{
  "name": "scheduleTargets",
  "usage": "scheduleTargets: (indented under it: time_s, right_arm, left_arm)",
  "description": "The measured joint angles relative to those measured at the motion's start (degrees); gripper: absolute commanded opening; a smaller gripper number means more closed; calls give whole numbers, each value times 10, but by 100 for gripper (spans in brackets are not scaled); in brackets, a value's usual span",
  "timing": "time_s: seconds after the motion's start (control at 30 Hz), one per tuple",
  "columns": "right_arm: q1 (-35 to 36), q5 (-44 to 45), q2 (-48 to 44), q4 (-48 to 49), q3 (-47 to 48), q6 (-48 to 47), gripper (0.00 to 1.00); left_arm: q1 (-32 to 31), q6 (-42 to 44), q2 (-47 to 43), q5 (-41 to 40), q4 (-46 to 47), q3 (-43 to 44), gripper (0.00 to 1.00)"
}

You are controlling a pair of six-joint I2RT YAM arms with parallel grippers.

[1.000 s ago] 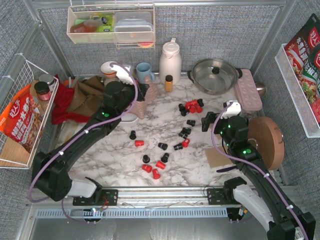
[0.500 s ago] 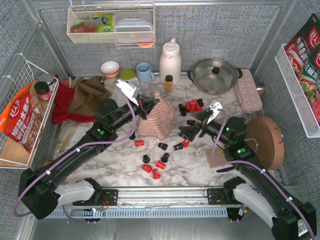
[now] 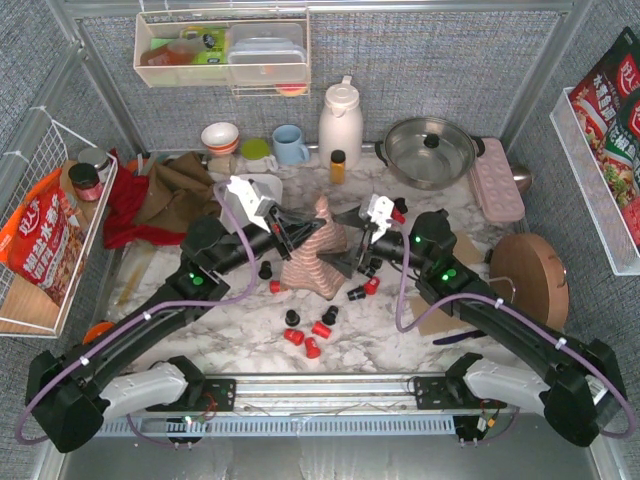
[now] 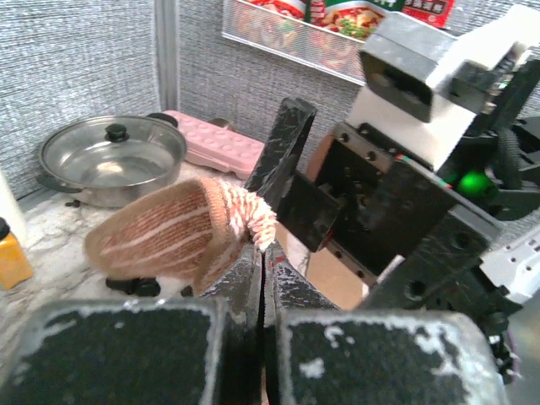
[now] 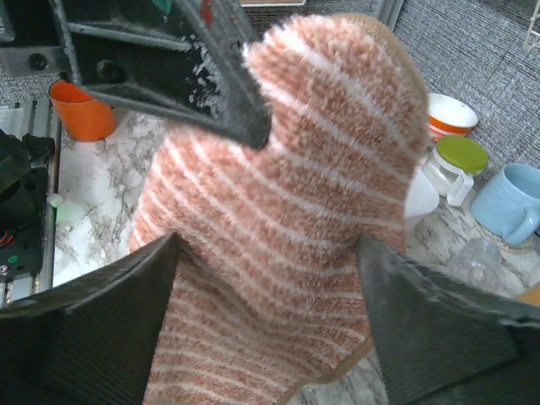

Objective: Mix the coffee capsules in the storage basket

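Observation:
Red and black coffee capsules (image 3: 321,328) lie scattered on the marble table, with more to the right (image 3: 371,285). My left gripper (image 3: 300,228) (image 4: 261,249) is shut on the top of a fuzzy pink-and-white striped cloth (image 3: 315,262) (image 4: 160,232), which hangs down to the table. My right gripper (image 3: 340,242) (image 5: 268,245) is open, its two fingers straddling the cloth (image 5: 295,169) without pinching it. A white rim (image 5: 419,194) behind the cloth may be the storage basket; I cannot tell.
A steel pot (image 3: 430,148), a white kettle (image 3: 340,120), a blue mug (image 3: 290,143), an amber bottle (image 3: 338,165) and a pink tray (image 3: 495,178) line the back. Brown and red cloths (image 3: 165,195) lie at the left. A round wooden board (image 3: 535,280) stands at the right.
My left gripper has carried the striped cloth from the back left to the table's middle. The right gripper swung left and now has its open fingers around it.

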Motion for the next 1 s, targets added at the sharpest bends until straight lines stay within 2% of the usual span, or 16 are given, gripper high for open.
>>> scheduleTargets:
  time_s: [0.2,0.23,0.27,0.33,0.5,0.63,0.67,0.77,0.9,1.0]
  right_arm:
    - [21,4,19,-16,19,-24,43]
    - [24,5,19,-20,19,-26,28]
    - [25,7,17,-28,20,-29,0]
    - [27,10,11,-44,23,-34,0]
    - [27,66,-17,-97,31,-33,0]
    - [26,176,-40,-166,51,-23,0]
    - [23,211,-44,-186,61,-22,0]
    - [0,332,-48,-237,96,-11,0]
    - [-68,485,-30,-275,130,10,0]
    - [-130,563,-2,-275,135,13,0]
  left_arm:
    - [-3,-8,-18,18,7,-14,0]
    - [-4,-9,-20,19,7,-15,0]
    - [-4,-10,-22,20,7,-17,0]
    - [-4,-11,-26,17,8,-21,1]
    - [-4,-17,-36,-24,4,-27,55]
    - [-4,-18,-64,-107,-24,-29,94]
    - [-4,-17,-74,-133,-38,-28,98]
    - [-4,-7,-113,-217,-90,-26,99]
    - [-4,2,-170,-333,-185,-4,99]
    - [-4,8,-207,-399,-265,21,99]
